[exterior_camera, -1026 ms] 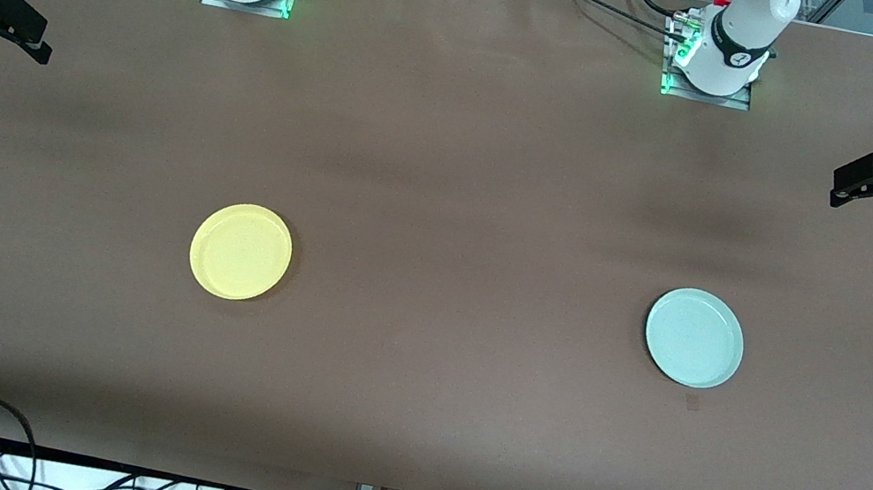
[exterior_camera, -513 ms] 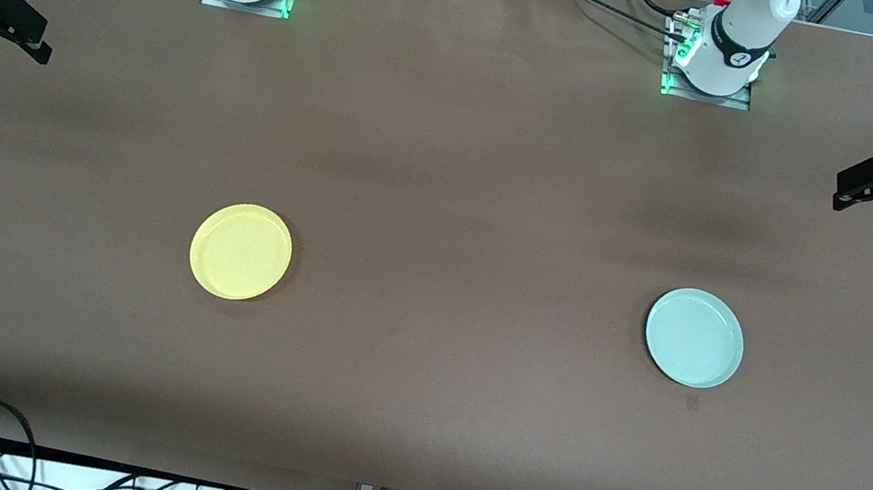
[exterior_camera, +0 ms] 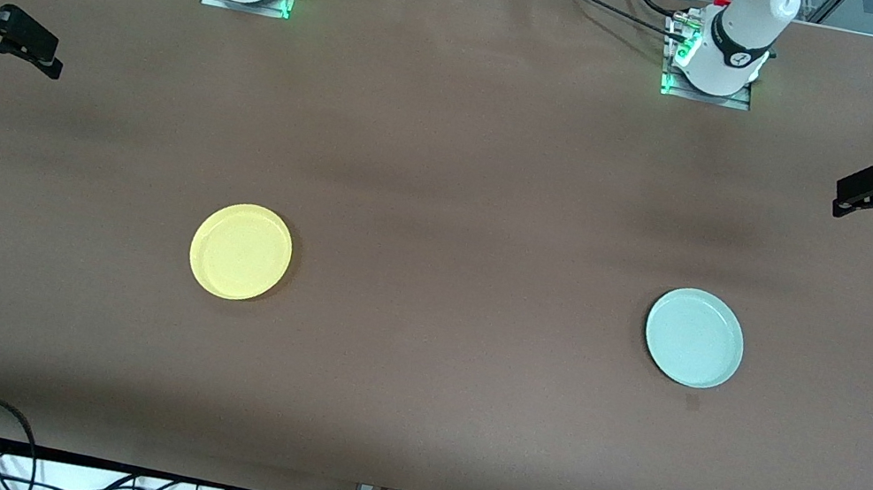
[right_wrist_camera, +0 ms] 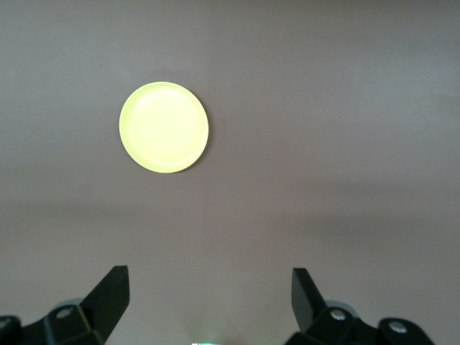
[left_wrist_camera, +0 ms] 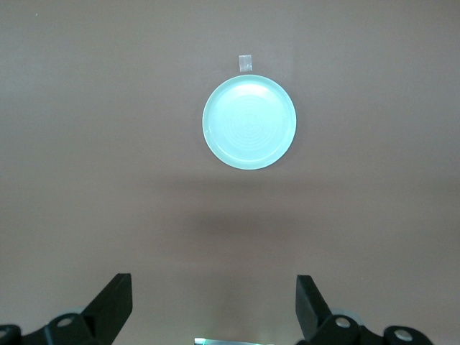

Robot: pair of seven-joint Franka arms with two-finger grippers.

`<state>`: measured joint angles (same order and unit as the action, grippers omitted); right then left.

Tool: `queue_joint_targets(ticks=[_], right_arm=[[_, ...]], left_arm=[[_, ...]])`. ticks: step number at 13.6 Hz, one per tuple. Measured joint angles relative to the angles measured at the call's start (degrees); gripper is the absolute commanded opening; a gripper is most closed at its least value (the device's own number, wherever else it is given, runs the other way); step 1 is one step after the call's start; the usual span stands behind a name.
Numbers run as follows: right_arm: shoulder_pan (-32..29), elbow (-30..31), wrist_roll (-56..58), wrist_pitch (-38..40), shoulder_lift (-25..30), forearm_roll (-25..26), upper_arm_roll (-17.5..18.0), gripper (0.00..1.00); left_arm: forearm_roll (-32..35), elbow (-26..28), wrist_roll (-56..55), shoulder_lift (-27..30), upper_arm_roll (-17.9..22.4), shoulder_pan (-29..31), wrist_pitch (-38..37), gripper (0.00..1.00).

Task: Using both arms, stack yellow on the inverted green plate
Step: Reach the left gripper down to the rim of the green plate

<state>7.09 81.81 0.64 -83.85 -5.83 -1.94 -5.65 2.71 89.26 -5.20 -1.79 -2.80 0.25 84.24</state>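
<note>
Two plates lie apart, yellow (exterior_camera: 240, 251), green plate (exterior_camera: 694, 338); left gripper (left_wrist_camera: 214, 305), right gripper (right_wrist_camera: 209, 298) fingers wide; no writing legible.

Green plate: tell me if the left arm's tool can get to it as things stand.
Probably yes. The green plate lies alone on bare table toward the left arm's end; the left tool, open, hangs high with nothing between.

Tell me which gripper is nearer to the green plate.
Left. The left gripper hangs open over the table's left-arm end, with the green plate a short way toward the middle. The right gripper, also open, is at the right-arm end, past the yellow plate.
</note>
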Motion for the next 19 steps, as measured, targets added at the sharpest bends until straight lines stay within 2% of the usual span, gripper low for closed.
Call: queue_joint_targets(ticks=[8, 10, 12, 15, 19], right_arm=[[0.0, -0.2, 0.1, 2.4, 1.9, 0.0, -0.4, 1.0], [0.0, -0.2, 0.3, 2.9, 1.9, 0.0, -0.5, 1.0], [0.0, -0.2, 1.3, 3.9, 1.9, 0.0, -0.5, 1.0], [0.0, -0.2, 1.9, 4.1, 1.9, 0.0, -0.5, 1.0], [0.0, -0.2, 2.0, 4.2, 1.9, 0.0, -0.7, 1.0]], left_arm=[[0.0, 0.0, 3.8, -4.2, 0.1, 1.0, 1.6, 1.0], [0.0, 0.2, 8.8, -8.6, 0.2, 3.6, 7.5, 1.0], [0.0, 0.3, 15.3, -15.5, 0.4, 5.6, 14.7, 1.0], [0.0, 0.3, 23.1, -25.6, 0.1, 6.1, 22.7, 1.0], [-2.0, 1.4, 33.6, -33.9, -0.3, 6.2, 32.4, 1.0]])
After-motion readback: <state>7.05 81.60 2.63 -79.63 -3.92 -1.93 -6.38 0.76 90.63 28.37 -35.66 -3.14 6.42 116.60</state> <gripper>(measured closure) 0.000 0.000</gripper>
